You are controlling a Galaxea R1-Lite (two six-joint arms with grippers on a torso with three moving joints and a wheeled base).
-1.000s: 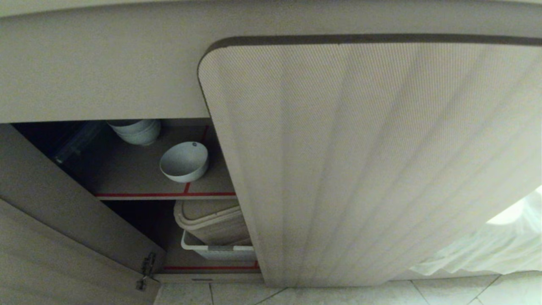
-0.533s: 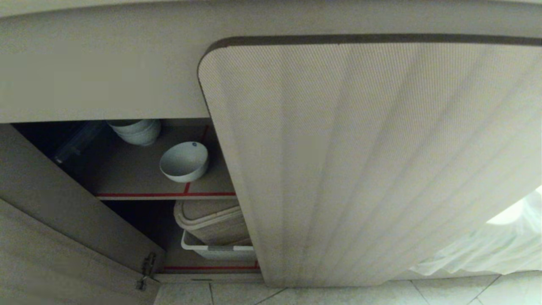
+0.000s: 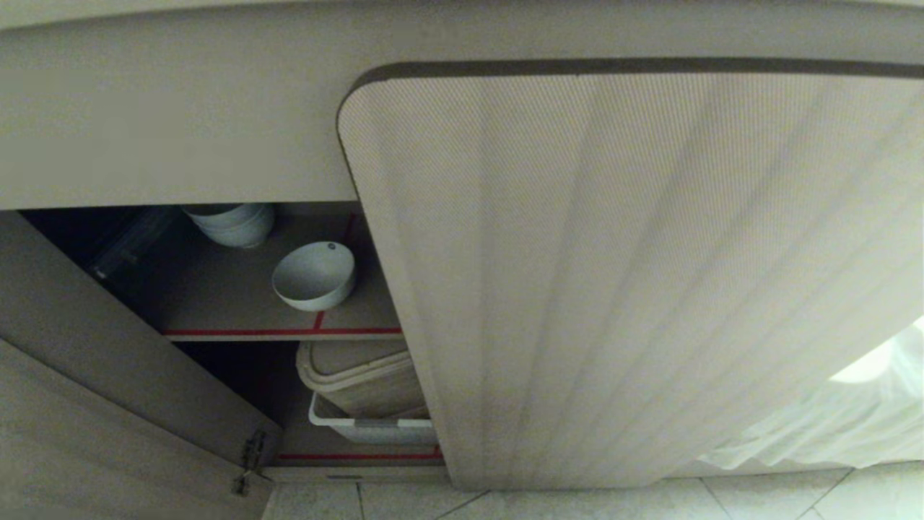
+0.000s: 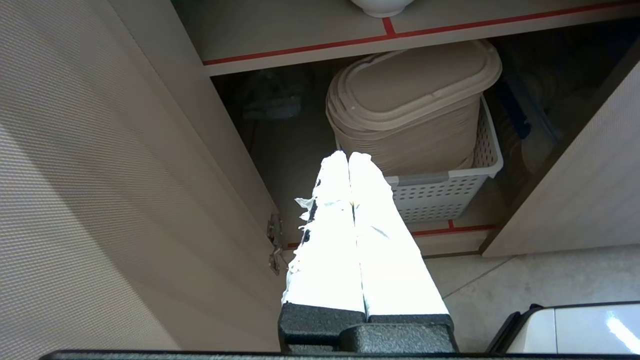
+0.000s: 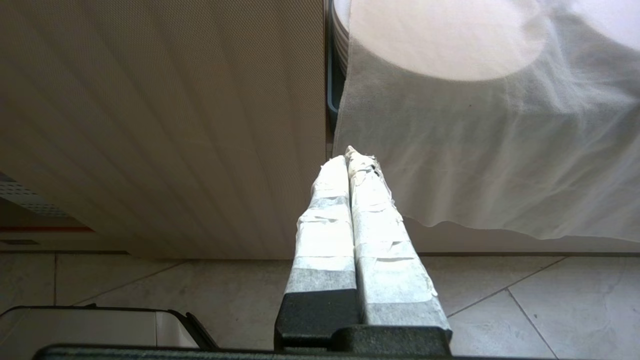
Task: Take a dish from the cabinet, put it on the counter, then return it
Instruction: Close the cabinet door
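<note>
The dish (image 3: 313, 276), a small plain white glossy bowl with deep sides, sat upright on the upper shelf of the cabinet (image 3: 621, 274), near the shelf's red-taped front edge, a tiny dark speck showing at about one o'clock on its inner wall. The cabinet was low and beige; its door at three o'clock of the bowl, vertically fluted, was shut, and another at eight o'clock stood open, a metal hinge at its foot. The counter (image 3: 173, 130) ran as a smooth cream-beige band overhead, at twelve o'clock of the bowl.

Pale tiled floor (image 3: 577, 502); sheer white cloth draped over stacked plates.
</note>
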